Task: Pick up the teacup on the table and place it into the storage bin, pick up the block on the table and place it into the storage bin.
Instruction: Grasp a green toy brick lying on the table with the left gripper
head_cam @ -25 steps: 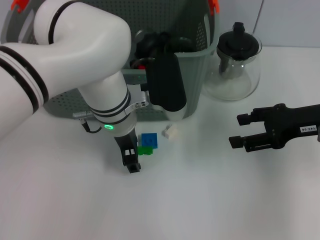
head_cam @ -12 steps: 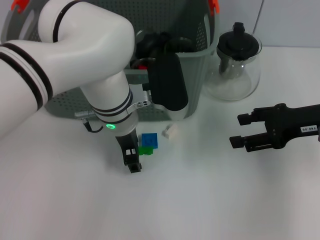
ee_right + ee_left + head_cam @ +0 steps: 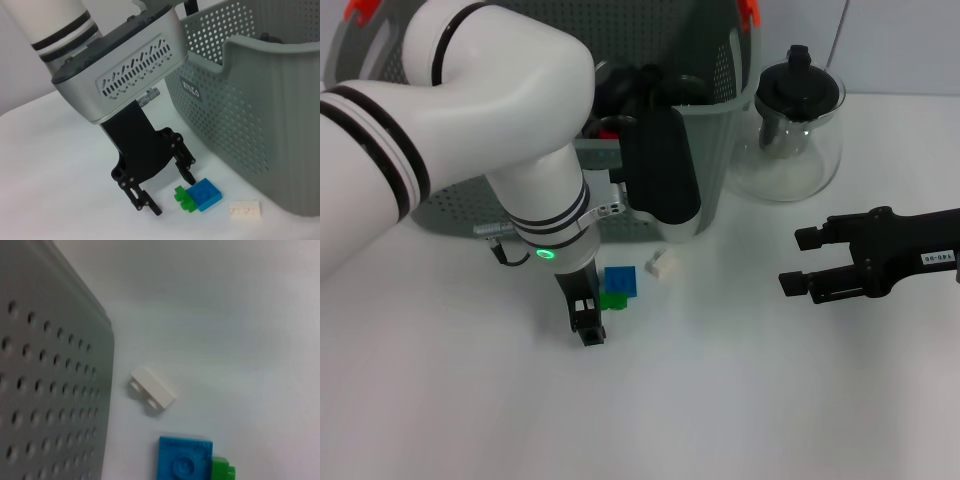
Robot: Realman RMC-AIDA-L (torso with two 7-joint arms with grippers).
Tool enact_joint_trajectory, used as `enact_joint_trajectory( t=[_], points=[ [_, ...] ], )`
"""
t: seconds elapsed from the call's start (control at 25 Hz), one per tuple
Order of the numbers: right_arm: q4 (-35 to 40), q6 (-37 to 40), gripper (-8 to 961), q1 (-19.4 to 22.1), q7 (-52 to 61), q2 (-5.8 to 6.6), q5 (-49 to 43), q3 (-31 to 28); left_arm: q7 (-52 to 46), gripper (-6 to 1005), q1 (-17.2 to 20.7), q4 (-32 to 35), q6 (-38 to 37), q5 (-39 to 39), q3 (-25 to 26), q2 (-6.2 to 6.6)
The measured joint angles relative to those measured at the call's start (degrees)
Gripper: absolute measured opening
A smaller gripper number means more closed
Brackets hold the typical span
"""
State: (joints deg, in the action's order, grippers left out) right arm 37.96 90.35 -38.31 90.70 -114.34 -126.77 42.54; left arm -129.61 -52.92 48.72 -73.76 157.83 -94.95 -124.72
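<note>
A blue block (image 3: 619, 282) with a green block (image 3: 611, 299) joined to it lies on the white table in front of the storage bin (image 3: 715, 150). A small white block (image 3: 661, 264) lies just to their right. My left gripper (image 3: 592, 318) is down at the table right beside them. In the right wrist view the left gripper (image 3: 172, 194) is open, and the green block (image 3: 183, 198) sits close to the gap between its fingertips, next to the blue block (image 3: 206, 194). My right gripper (image 3: 801, 262) hangs open at the right, holding nothing. No teacup is visible.
A glass teapot (image 3: 790, 125) with a black lid stands right of the bin. The left wrist view shows the bin's perforated wall (image 3: 50, 390), the white block (image 3: 153, 390) and the blue block (image 3: 184, 463). Dark objects lie inside the bin.
My left arm has edged slightly to the right, bringing its gripper a little closer to the blue and green blocks. The right arm has not moved.
</note>
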Motion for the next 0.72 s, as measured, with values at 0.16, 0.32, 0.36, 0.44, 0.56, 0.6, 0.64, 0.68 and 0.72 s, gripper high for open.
enact_joint_trajectory(
  t=[0.16,0.32,0.36,0.44,0.56,0.6,0.64,0.68,0.72],
  points=[
    [0.0,0.0,838,0.1,-0.1,0.0,0.0,0.0,0.0,702,-0.3,0.0,0.0,-0.8,-0.1,-0.05],
    [0.0,0.0,838,0.2,-0.3,0.0,0.1,0.0,0.0,702,-0.6,0.0,-0.3,-1.3,-0.2,-0.16],
    [0.0,0.0,838,0.2,-0.4,0.0,0.1,0.0,0.0,702,-0.7,0.0,-0.3,-1.5,-0.3,-0.17],
    [0.0,0.0,838,0.3,-0.5,0.0,0.1,0.0,0.0,703,-1.0,-0.1,-0.3,-1.6,-0.2,-0.17],
    [0.0,0.0,838,0.4,-0.5,0.0,0.1,0.0,0.0,703,-1.1,-0.1,-0.4,-1.7,-0.2,-0.16],
    [0.0,0.0,838,0.4,-0.6,0.0,0.1,-0.1,0.0,702,-1.1,0.0,-0.4,-1.7,-0.2,-0.16],
    [0.0,0.0,838,0.4,-0.6,0.0,0.1,-0.1,0.0,702,-1.2,0.0,-0.4,-1.7,-0.2,-0.15],
    [0.0,0.0,838,0.4,-0.6,0.0,0.0,-0.1,0.0,702,-1.3,0.0,-0.4,-1.7,-0.2,-0.15],
    [0.0,0.0,838,0.4,-0.6,0.0,0.0,-0.1,0.0,697,-1.4,0.0,-0.4,-1.7,-0.2,-0.14]
  ],
)
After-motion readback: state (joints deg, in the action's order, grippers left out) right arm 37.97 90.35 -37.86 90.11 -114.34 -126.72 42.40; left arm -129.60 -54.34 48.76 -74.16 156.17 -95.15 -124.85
